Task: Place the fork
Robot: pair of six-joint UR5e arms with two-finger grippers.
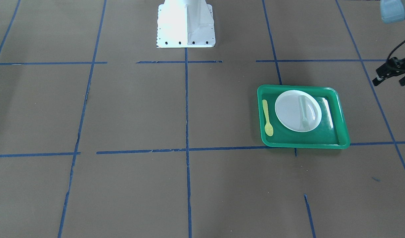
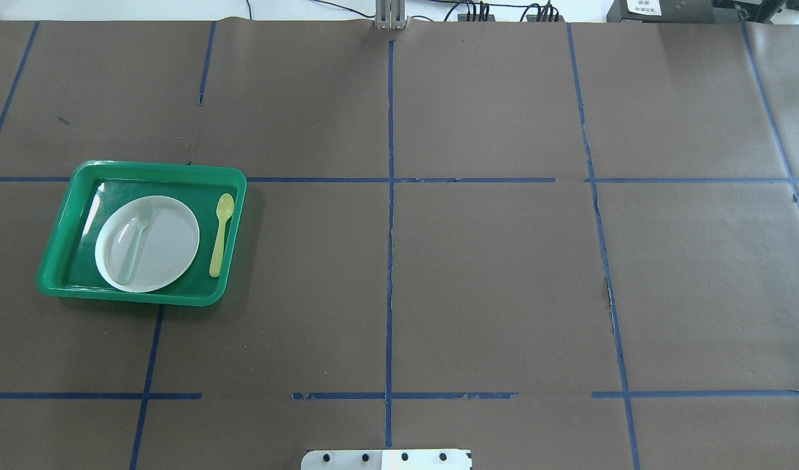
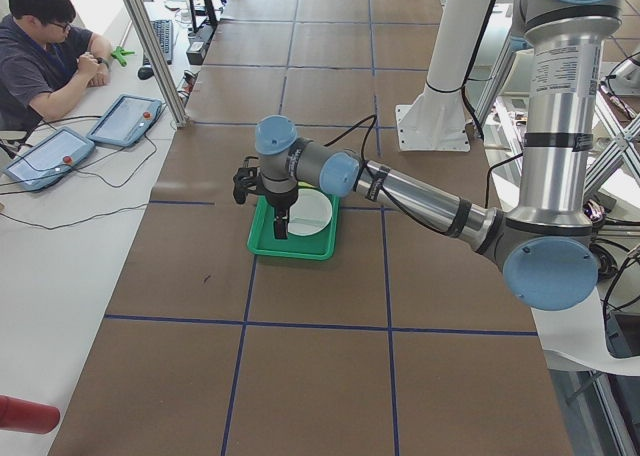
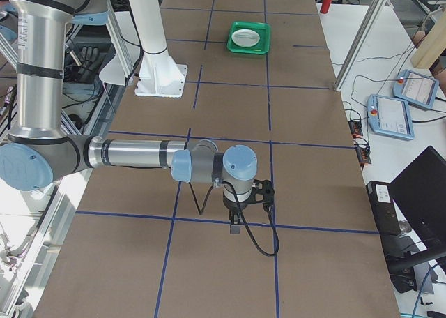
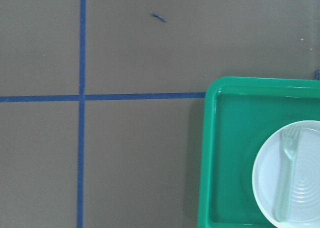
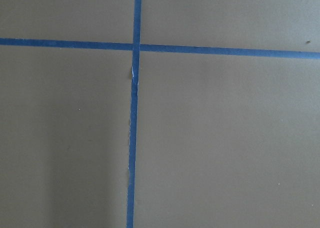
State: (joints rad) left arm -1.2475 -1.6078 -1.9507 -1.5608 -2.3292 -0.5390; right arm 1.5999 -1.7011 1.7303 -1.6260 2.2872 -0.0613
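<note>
On the white plate [image 2: 168,243], inside the green tray [image 2: 145,168]: the fork [image 2: 136,241]. Lying flat across the plate's half nearer the left end of the worktop [image 2: 491,274], tines pointing away from the robot, handle end reaching the plate's near rim. Translucent, showing only faintly against the white. Held by neither end effector.

Beside the plate, on the tray floor toward the worktop's middle: a yellow spoon [image 2: 220,235]. Roughly parallel to the fork, bowl also pointing away from the robot. Close to the plate but not touching it.

Tray set in the left part of the worktop, across a blue tape line [image 2: 321,179].

Beside the tray, toward the worktop's left end, seen from the left-end camera: the left end effector [image 3: 280,226], raised clear of plate and fork, fingers pointing down. At the front camera's right edge, only dark parts of it, cut off by the frame. Fingers apart.

Well apart from the tray, over bare brown worktop near a crossing of tape: the right end effector [image 4: 235,226], pointing down. Shown only from the right-end camera, so cannot tell whether apart or together.
</note>
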